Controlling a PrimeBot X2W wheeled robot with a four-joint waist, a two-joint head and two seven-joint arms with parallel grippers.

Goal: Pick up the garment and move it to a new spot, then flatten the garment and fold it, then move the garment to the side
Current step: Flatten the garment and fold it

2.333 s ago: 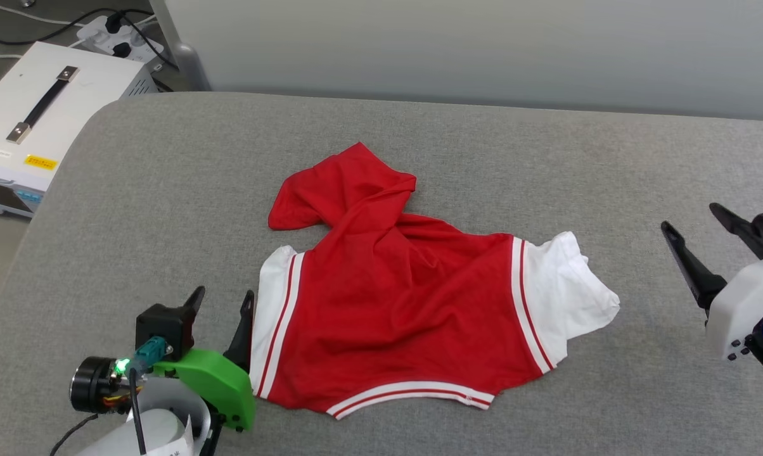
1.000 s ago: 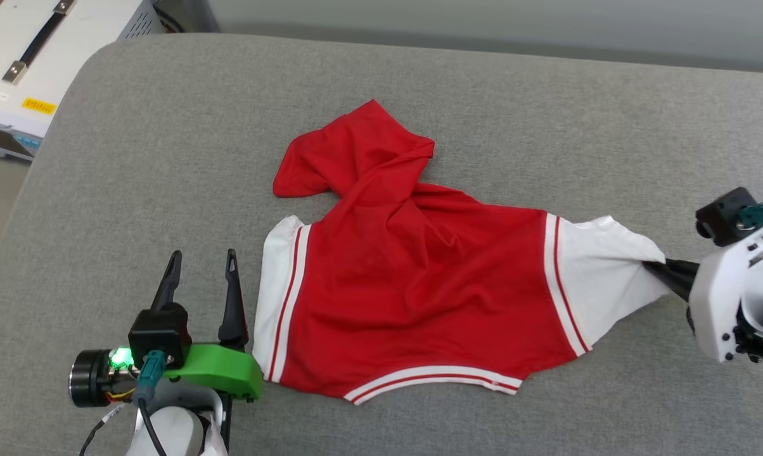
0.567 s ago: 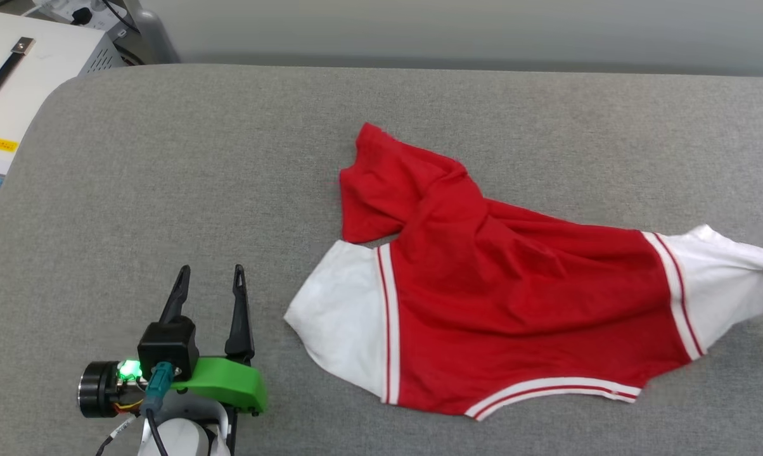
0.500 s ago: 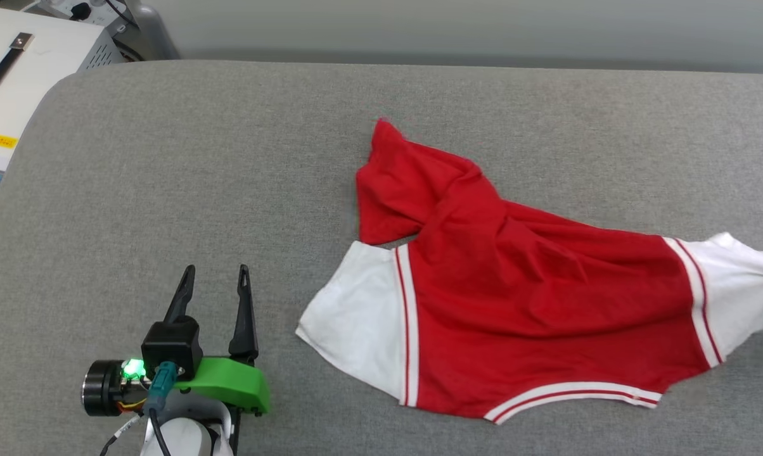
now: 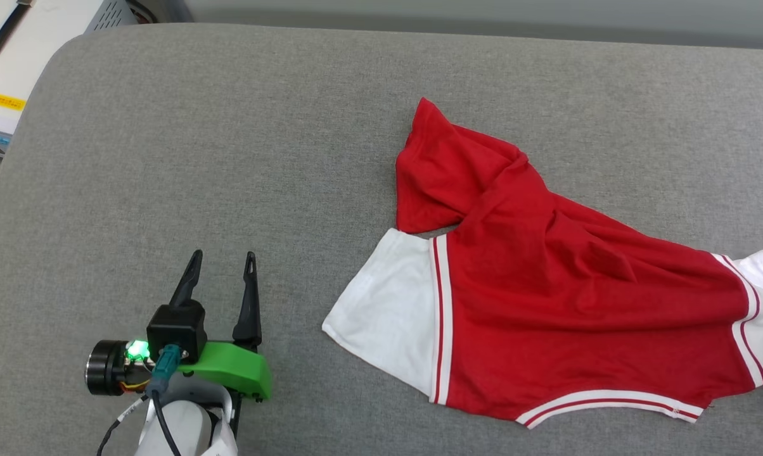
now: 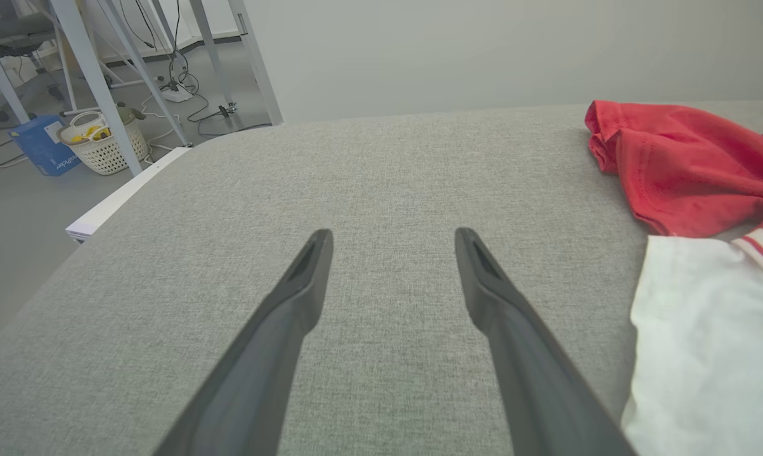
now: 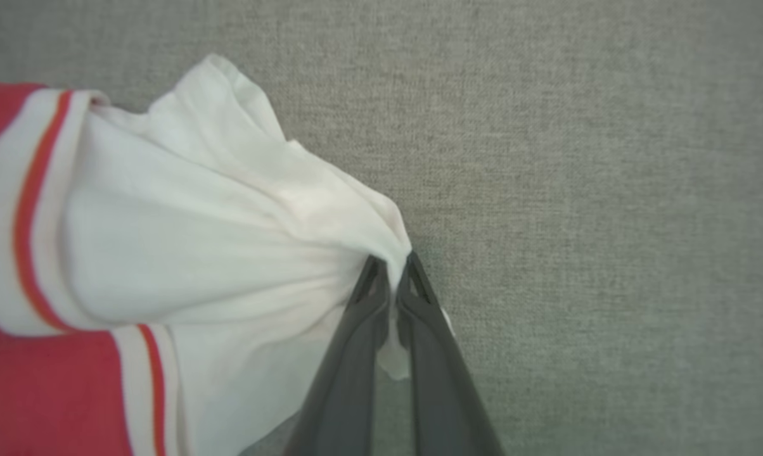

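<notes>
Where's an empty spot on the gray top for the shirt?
Bare gray surface lies between the open left gripper and the garment, and beyond both to the far edge. The right side is crowded: the right gripper pinches the garment's sleeve.

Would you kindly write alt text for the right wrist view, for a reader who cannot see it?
The right gripper is shut on the white sleeve of a red garment, and the cloth gathers into folds at its fingertips. A grey fabric surface lies beneath.
</notes>
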